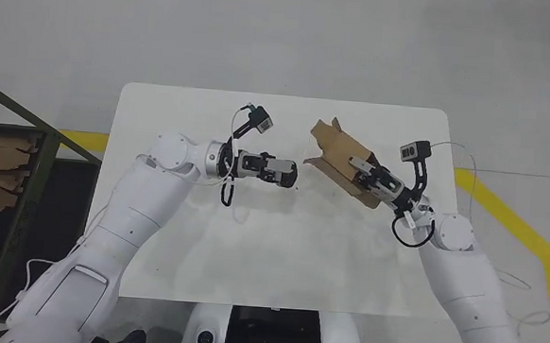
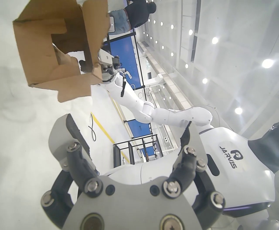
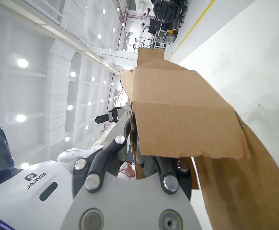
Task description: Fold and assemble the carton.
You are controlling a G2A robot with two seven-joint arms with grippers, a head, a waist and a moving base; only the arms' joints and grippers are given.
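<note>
Carton (image 1: 336, 145) half-folded and tilted, right of center in the top view, over the white table (image 1: 251, 255). Right gripper (image 1: 360, 166) is clamped on its edge. Left gripper (image 1: 291, 173) sits mid-frame just beside the carton, fingers (image 2: 72, 126) spread apart.

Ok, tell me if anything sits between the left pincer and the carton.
Nothing visible does. The left pincer is open and faces the carton, with bare table under the gap between them. The right pincer grips the carton from its far side, out of that path.
</note>
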